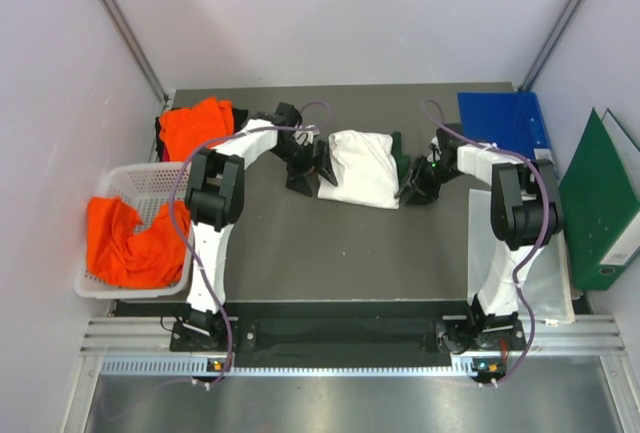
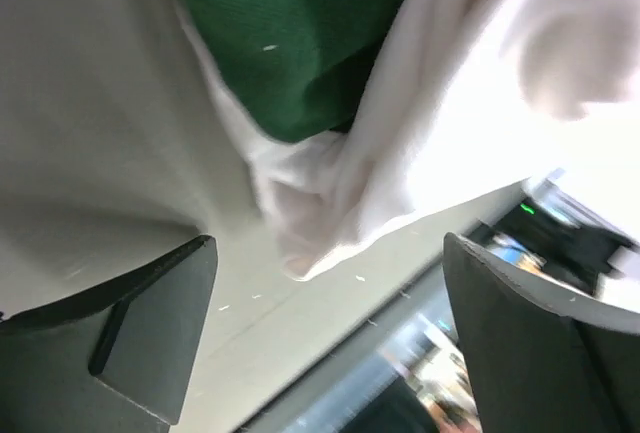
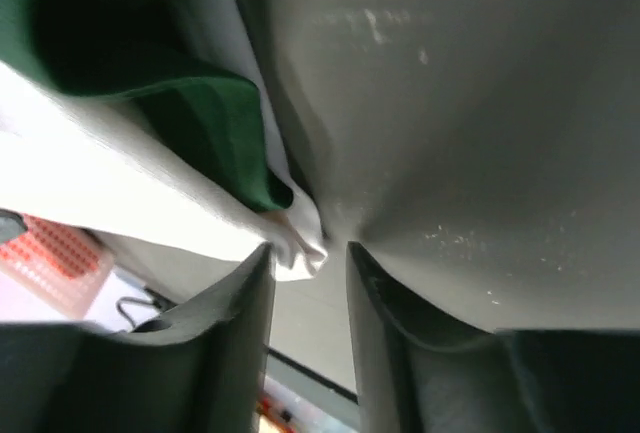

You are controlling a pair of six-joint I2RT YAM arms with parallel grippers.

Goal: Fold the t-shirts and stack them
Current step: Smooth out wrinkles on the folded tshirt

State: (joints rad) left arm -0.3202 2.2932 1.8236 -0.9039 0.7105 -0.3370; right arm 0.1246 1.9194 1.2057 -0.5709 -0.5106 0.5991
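dark table [image 1: 330,243] bears a white t-shirt [image 1: 360,168] (folded, centre), orange t-shirt [image 1: 195,125], blue folder [image 1: 500,118].

One white t-shirt [image 1: 358,168], two orange t-shirt heaps [image 1: 195,125] [image 1: 125,243], one basket [image 1: 140,175], two folders [image 1: 500,118] [image 1: 600,203].

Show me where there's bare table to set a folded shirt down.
Biggest free patch: the table in front of the white shirt, between the left arm and right arm. A narrower strip runs behind that shirt, from the orange pile to the blue folder. Crowded: the left side with the basket, the right with the white sheet and green folder.
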